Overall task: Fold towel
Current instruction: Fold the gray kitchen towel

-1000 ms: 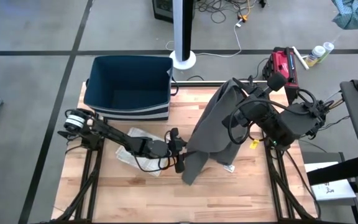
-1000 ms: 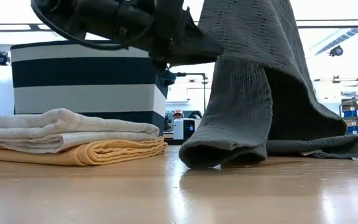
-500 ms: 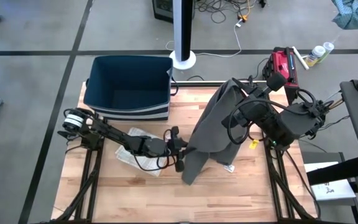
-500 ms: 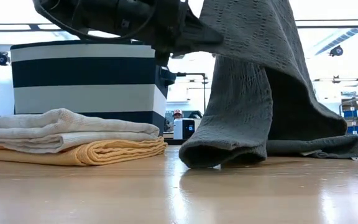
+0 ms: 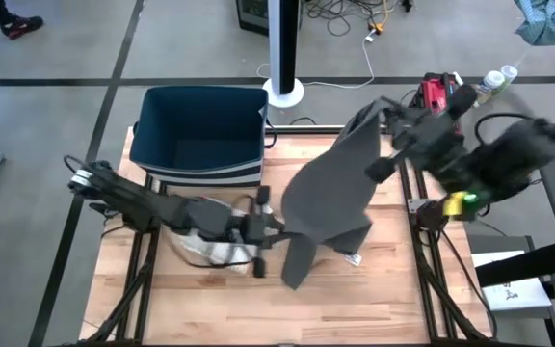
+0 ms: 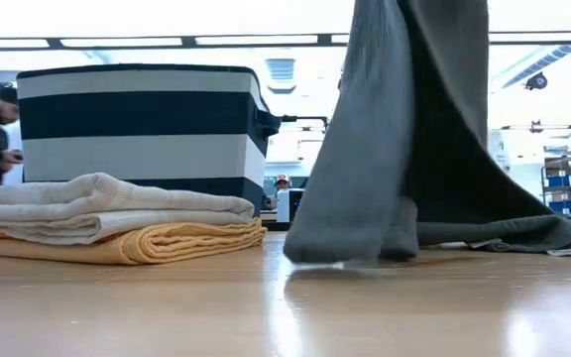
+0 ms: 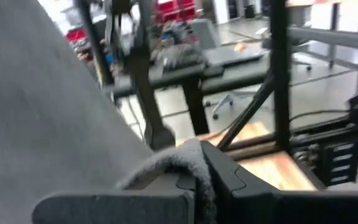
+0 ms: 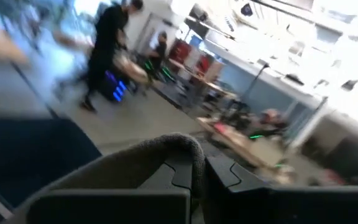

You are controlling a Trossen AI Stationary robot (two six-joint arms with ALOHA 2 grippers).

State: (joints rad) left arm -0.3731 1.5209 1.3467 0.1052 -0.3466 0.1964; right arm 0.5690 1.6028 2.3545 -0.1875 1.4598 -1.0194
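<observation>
Wooden table (image 5: 355, 299), folded towels (image 6: 107, 223), striped bin (image 6: 137, 124)

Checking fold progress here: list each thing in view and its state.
Grey towel: lifted, hanging unfolded, lower end on the table.
Left gripper: shut on the towel's edge.
Right gripper: shut on its top corner.
Bin: empty.
Towel stack: folded.

low view cuts the grey towel (image 6: 404, 129) off up top, so neither set of jaws shows there; right wrist view's room is smeared with blur
</observation>
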